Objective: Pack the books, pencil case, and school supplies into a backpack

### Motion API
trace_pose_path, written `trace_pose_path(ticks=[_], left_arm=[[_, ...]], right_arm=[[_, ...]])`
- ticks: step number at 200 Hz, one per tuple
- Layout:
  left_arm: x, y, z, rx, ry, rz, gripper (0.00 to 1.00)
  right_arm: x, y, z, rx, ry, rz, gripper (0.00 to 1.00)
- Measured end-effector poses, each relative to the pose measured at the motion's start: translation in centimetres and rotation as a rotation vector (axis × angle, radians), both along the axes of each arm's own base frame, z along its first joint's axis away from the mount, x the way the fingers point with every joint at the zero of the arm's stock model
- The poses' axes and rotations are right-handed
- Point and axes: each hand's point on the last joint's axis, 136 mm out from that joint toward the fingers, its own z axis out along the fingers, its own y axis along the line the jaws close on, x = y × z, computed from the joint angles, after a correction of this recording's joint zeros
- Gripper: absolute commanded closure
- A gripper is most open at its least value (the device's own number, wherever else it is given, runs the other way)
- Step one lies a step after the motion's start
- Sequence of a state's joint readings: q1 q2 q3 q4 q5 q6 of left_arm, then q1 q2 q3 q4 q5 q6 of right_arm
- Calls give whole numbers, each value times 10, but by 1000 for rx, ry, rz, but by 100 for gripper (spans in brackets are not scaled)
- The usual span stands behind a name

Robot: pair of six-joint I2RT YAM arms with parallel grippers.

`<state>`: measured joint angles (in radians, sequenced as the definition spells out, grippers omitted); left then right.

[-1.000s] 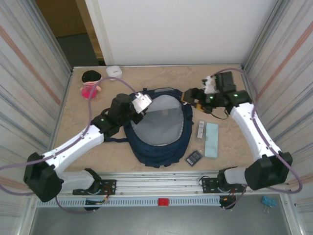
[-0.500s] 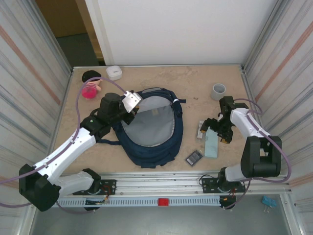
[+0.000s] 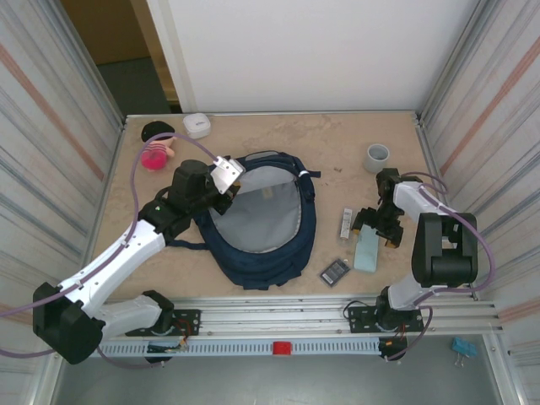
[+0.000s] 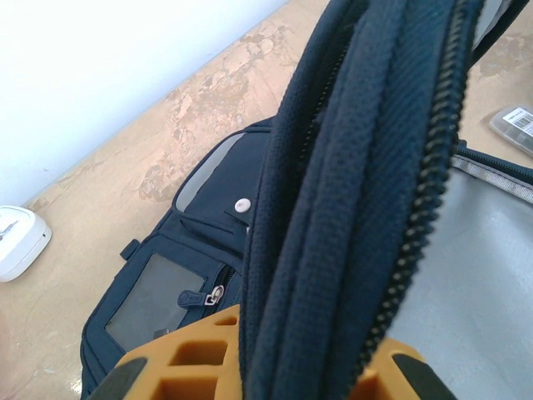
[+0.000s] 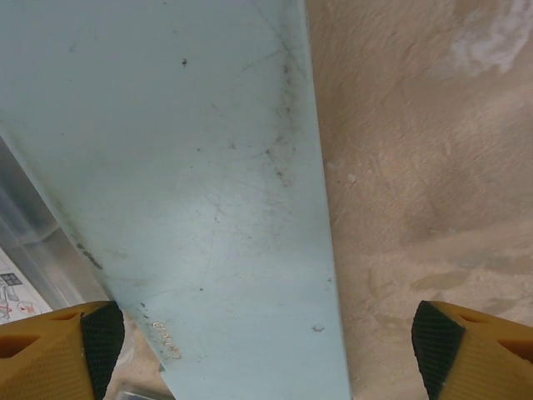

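Pink and black, one small doll (image 3: 156, 145) lies at the table's (image 3: 337, 143) far left, with one white rounded box (image 3: 197, 125) just behind it. Next, the left jaws are clamped on the zipper-edged rim of the one navy backpack (image 3: 261, 228), which lies mid-table with its mouth gaping and its grey lining showing. Right of the backpack lie three loose things: one dark grey calculator (image 3: 334, 271) nearest the front edge, one silvery-white bar (image 3: 346, 222), and just beside it one pale teal pencil case (image 3: 367, 251). The right jaws stand wide apart astride the pencil case's far end, gripping nothing. One grey cup (image 3: 377, 157) stands farther back.
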<state>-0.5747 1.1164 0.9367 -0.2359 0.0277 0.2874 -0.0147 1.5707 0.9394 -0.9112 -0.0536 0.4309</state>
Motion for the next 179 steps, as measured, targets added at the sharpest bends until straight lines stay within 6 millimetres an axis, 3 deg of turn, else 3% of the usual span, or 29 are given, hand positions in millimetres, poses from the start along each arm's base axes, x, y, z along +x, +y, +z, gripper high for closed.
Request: trace_pose_path(ticks=[37,47,68,103,122,143,165,179], left_arm=[[0,-1,-2,-6,9,-2,100],[0,-1,-2,-8,12,-1,100],[0,-2,-2,-14,17,3,100],[-1,-2,-2,-22,22,2,100],[-1,-3,-2,-39,34,4,100],[-3,-6,-2,-63,52,11,100],[-6,-11,-3,-82,64,13,100],[-7,-13,-6,-98,75,23,100]], right_arm=[[5,6,-14,32,19,9,9],[6,8,-20,43,33,12,13],[4,6,-23,26,51,24,34],[6,6,-15,27,24,32,39],[11,14,7,72,-51,24,39],[22,36,56,191,-221,-6,39],[31,78,116,381,-401,-10,38],[27,111,141,498,-445,7,38]])
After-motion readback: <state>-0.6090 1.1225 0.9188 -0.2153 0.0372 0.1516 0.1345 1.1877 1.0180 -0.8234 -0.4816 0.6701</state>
